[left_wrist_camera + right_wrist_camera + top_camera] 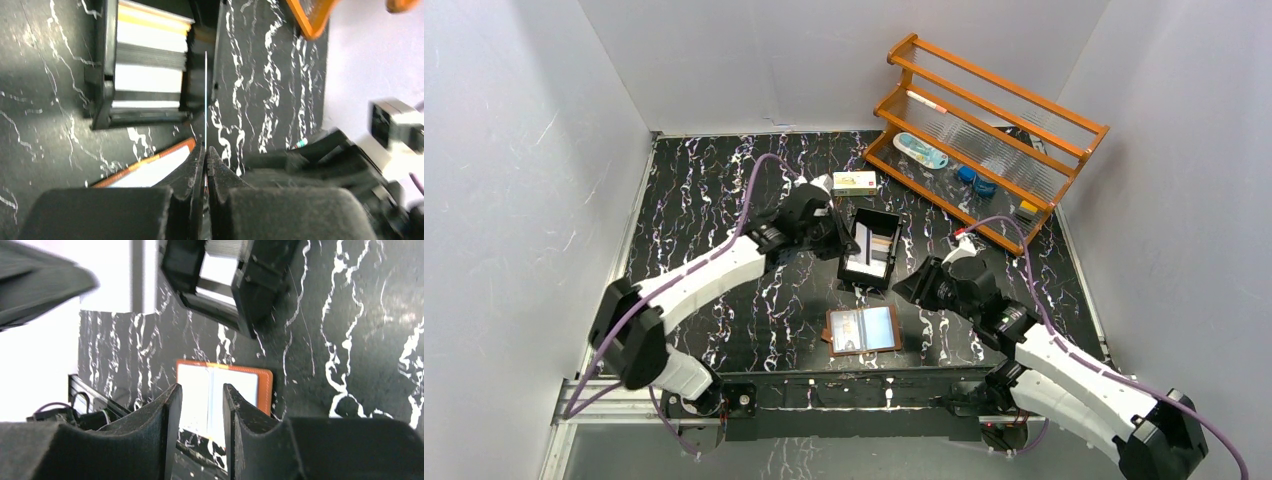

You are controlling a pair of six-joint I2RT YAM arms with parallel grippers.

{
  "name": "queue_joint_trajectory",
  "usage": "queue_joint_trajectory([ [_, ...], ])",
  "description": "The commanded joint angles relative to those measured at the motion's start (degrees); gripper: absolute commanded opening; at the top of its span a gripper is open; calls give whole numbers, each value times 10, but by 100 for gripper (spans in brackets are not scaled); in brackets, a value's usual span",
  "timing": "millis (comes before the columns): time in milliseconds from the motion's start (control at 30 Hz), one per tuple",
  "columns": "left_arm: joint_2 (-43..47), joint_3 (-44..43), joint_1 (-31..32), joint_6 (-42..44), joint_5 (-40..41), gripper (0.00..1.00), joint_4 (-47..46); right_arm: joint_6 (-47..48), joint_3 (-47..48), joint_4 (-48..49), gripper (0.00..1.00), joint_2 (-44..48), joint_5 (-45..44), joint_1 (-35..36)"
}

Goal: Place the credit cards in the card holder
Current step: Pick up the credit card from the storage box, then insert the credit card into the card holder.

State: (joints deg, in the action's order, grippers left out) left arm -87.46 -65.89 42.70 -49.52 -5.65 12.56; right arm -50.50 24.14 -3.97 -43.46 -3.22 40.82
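A black tray [864,284] in the middle of the table holds several pale credit cards [871,252], also seen stacked in the left wrist view [147,77]. My left gripper [842,238] hovers at the tray's left side. Its jaws [206,149] are shut on one thin credit card [206,100], seen edge-on and sticking straight out from the tips. The brown card holder [864,328] lies open and flat near the front edge. My right gripper [906,288] hangs open just right of it, and the card holder [242,395] shows beyond its empty jaws [202,387].
A white-and-yellow small carton [854,181] lies behind the tray. An orange wooden rack [989,135] with small items stands at the back right. White walls close in the black marbled table [694,200] on three sides.
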Motion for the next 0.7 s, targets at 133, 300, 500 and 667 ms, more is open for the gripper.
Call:
queue_joint_trajectory([
  [133,135,145,82,-79,-3,0,-7,-27,-36,2,43,-57,30,14],
  [300,168,249,116,-152,9,0,-90,-35,-69,35,42,-97,13,42],
  [500,176,305,152,-186,37,0,-101,-58,-88,66,36,-125,-1,78],
  [667,173,338,159,-208,55,0,-130,-79,-95,74,30,-149,-19,112],
])
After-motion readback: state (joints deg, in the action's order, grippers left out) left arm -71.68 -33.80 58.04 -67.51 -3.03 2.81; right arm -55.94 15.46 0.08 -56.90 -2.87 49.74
